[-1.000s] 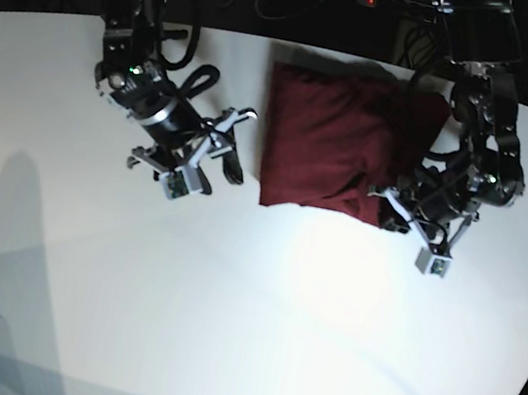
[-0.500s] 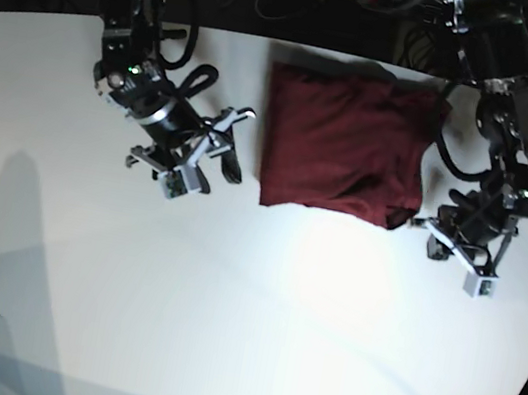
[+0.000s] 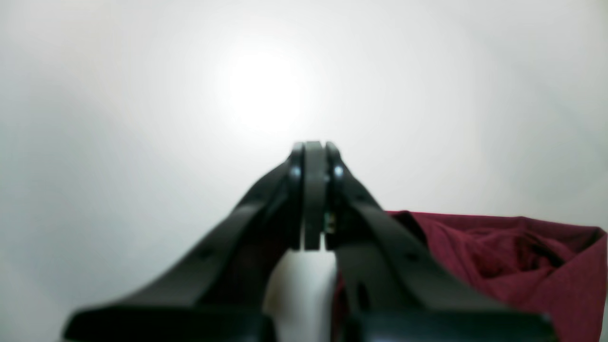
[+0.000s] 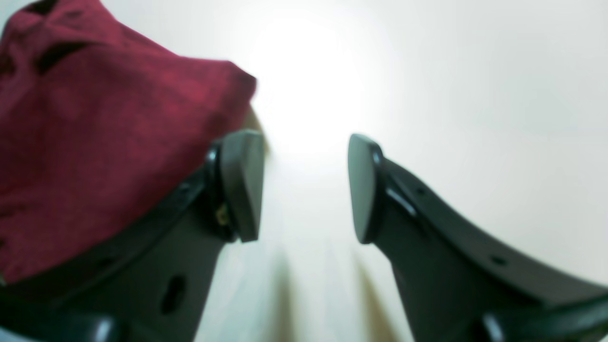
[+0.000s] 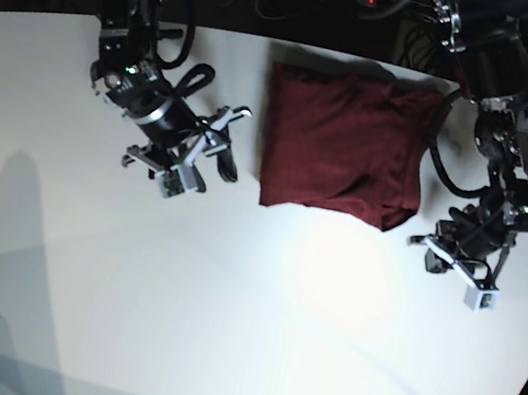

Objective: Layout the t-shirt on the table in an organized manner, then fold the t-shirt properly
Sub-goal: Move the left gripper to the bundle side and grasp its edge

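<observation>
I see the t-shirt [image 5: 344, 145] lying folded in a rough rectangle at the far middle of the table [image 5: 241, 336]. My left gripper [image 3: 311, 156] is clenched tight, fingers [image 3: 294, 190] pressed together with nothing between them, hanging over bare table just beside the shirt's near corner. My right gripper [image 4: 304, 185] stands with its fingers [image 4: 242, 185] spread apart and empty, over the white tabletop, close beside the shirt's other edge but not gripping it.
</observation>
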Controlling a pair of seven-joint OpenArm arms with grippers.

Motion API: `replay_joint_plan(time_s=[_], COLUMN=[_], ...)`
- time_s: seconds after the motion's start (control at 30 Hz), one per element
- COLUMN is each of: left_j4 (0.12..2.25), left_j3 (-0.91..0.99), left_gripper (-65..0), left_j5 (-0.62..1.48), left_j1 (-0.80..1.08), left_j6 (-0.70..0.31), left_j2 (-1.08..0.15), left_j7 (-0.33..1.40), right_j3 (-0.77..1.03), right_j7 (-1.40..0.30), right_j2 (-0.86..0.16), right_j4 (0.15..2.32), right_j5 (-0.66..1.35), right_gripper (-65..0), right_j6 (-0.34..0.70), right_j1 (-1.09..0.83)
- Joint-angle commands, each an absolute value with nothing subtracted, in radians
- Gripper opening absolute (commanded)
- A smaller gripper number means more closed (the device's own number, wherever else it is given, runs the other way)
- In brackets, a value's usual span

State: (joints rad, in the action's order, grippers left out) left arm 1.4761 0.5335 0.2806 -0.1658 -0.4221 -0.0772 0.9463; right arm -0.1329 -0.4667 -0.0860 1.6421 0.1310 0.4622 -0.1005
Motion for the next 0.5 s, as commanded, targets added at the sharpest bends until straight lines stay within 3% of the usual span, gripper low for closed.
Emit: replay_joint_plan(time_s=[0.0, 0.13, 0.3, 0.47], left_j4=[1.523, 1.638, 1.791, 1.824], left_j3=[0.533, 0.539, 0.532, 0.538], left_gripper=[-63.5, -51.7, -30.0, -14.2], left_j5=[0.300, 0.325, 0.584, 0.733], left_j1=[-0.186, -0.160, -0.076, 0.036], left_j6=[-0.427, -0.427, -0.427, -0.427], left_j2=[-0.085, -0.068, -0.041, 0.010], left_j7=[0.938, 0.969, 0.972, 0.972], right_j3=[-0.134, -0.134, -0.131, -0.071], right_j7=[-0.441, -0.441, -0.443, -0.443], right_j2=[-0.087, -0.087, -0.087, -0.084], right_j4=[1.658, 1.658, 1.643, 1.641], right_j5=[0.142, 0.142, 0.142, 0.142], right_gripper=[-35.8, -35.6, -35.4, -30.4], right_j6=[0.463, 0.463, 0.463, 0.463], right_j1=[-0.090, -0.088, -0.088, -0.091])
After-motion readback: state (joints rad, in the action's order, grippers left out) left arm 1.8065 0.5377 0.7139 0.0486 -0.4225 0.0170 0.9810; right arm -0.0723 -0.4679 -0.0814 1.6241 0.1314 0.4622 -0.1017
